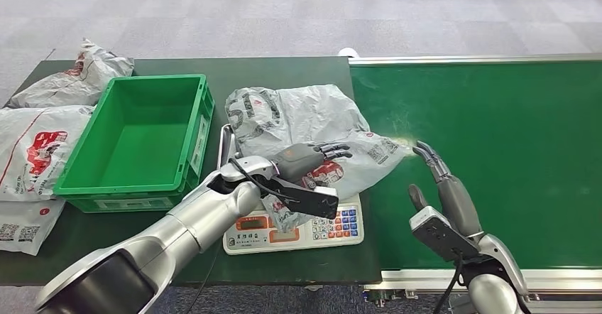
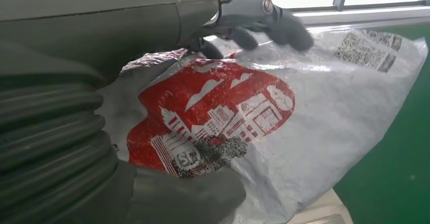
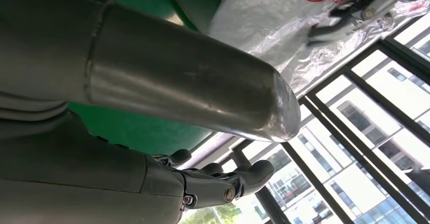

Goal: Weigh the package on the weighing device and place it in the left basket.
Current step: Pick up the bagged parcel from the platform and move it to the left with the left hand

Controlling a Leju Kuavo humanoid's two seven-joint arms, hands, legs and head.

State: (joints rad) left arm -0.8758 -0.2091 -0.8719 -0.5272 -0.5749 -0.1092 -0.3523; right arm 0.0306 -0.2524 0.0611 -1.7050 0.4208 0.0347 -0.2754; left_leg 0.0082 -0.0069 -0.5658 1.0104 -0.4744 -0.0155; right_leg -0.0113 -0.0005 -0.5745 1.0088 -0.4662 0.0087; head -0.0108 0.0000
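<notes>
Fingers (image 2: 284, 24) over package (image 2: 304, 117); head view adds scale (image 1: 312, 232).

The package (image 1: 305, 126) is a grey plastic mailer, crinkled and faintly glossy, with a red print and small paper-like labels. The basket (image 1: 186, 136) is smooth green moulded plastic. The scale (image 1: 298, 232) looks like pale plastic with coloured keys. The belt (image 1: 511, 150) has a matt green surface with a light metal edge. The arms look like brushed silver metal; the left hand (image 1: 309, 159) and right hand (image 1: 444, 186) are matt dark grey, with a ribbed rubbery cover in the left wrist view. The floor (image 1: 284, 23) looks like grey carpet.
</notes>
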